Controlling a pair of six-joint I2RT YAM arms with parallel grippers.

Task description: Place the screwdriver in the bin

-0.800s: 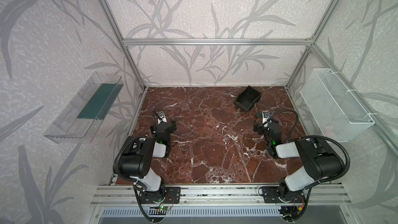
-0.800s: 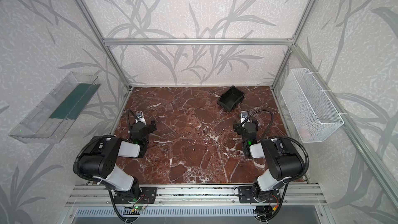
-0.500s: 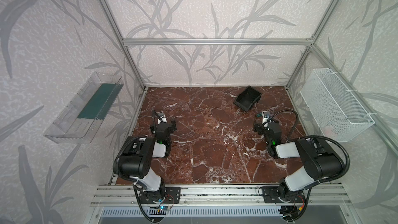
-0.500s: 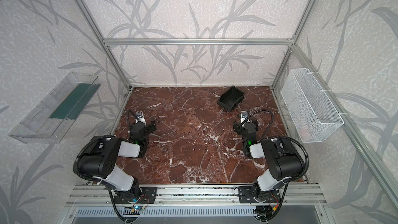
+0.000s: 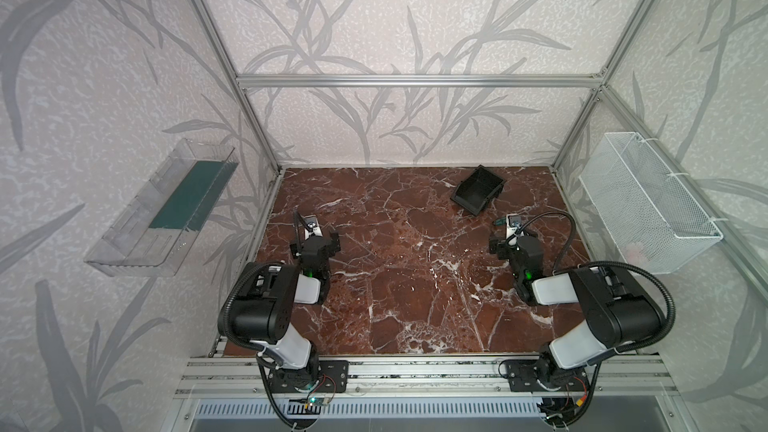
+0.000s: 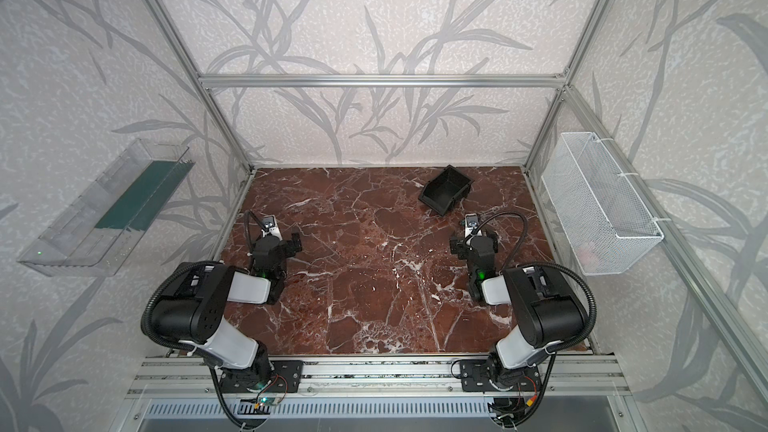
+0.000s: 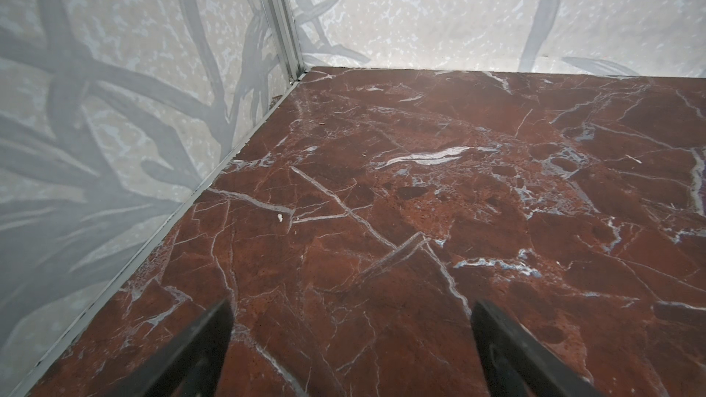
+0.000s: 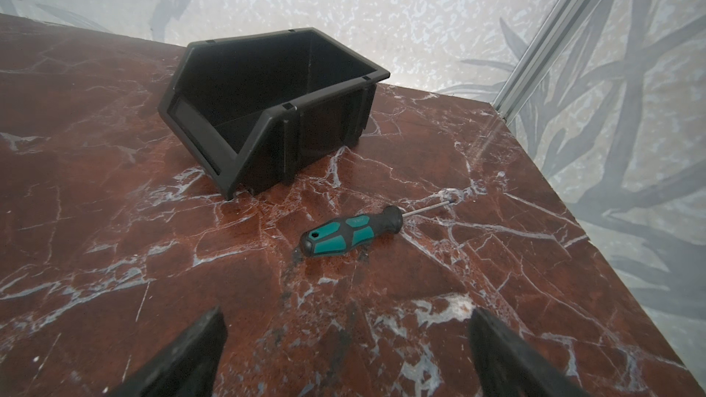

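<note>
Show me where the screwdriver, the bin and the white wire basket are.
screwdriver (image 8: pixel 351 232): right wrist view, on the teal handle.
bin (image 8: pixel 324 133): right wrist view, on its outer side wall.
white wire basket (image 5: pixel 638 207): in a top view, on its mesh wall.

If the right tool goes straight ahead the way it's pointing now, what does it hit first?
Most likely the screwdriver, lying on the marble table straight ahead of the open right tool; the bin sits beyond it. Depth is unclear, so the table could come first.
</note>
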